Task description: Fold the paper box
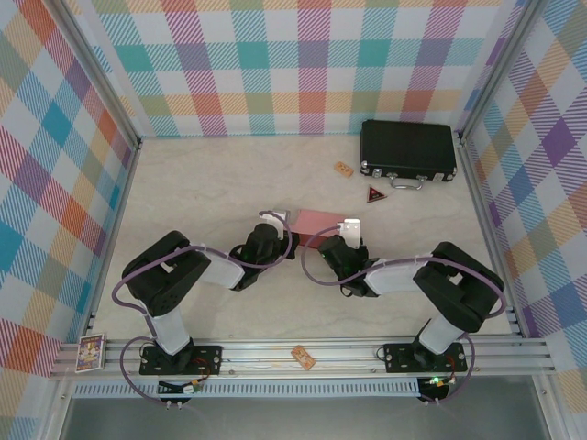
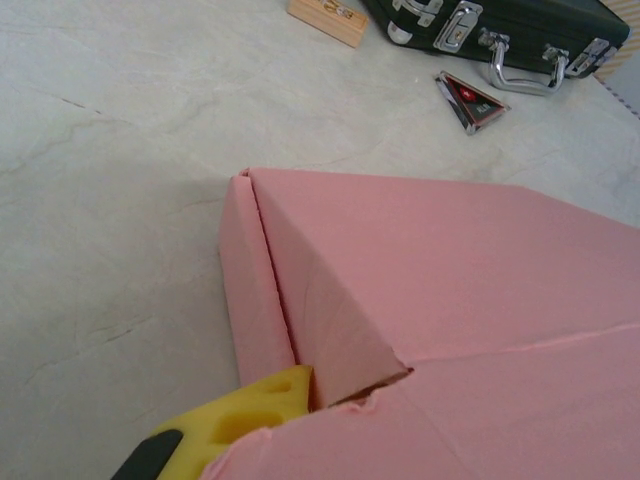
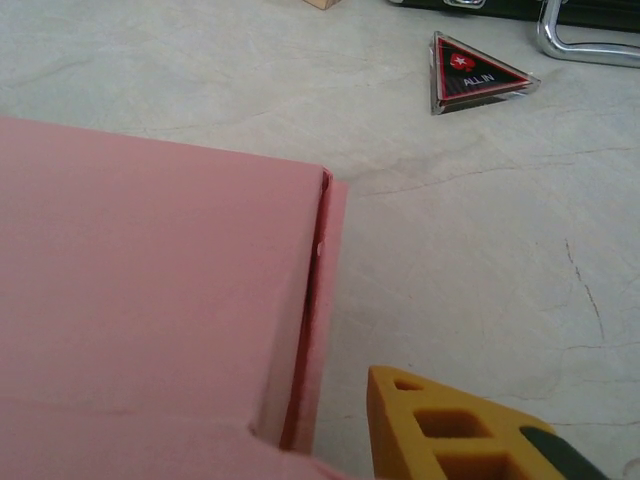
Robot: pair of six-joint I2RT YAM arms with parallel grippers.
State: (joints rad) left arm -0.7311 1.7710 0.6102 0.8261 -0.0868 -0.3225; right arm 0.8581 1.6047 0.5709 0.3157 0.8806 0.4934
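presently, item 1: left arm, base bolted at the near rail, upper link leaning out to the left, forearm doubled back toward the table's middle. left gripper [image 1: 278,225] sits at the left end of the paper box [image 1: 316,220]. in the left wrist view one yellow, pitted finger [image 2: 255,410] lies against the box's near corner, and a pink flap edge crosses over it. the jaws are drawn together, pinching thin cardboard.

item 2: right arm, mirrored pose, elbow out to the right, wrist turned inward. right gripper [image 1: 347,231] is at the box's right end. in the right wrist view one yellow finger [image 3: 440,425] with square cut-outs stands just beside the box wall, not touching it. the second finger is hidden, but the jaws stand partly open.

item 3: paper box, salmon-pink, matte, thin card, low and rectangular, lying flat mid-table between the two grippers. the end walls are doubled, with a narrow seam showing at each corner.

item 4: table [image 1: 202,192], pale marbled surface with fine veins.

item 5: black hard case [image 1: 408,149], chrome latches and handle, at the far right.

item 6: triangular token [image 1: 376,193], red and black, glossy, near the case.

item 7: small wooden block [image 1: 343,169], tan, left of the case.
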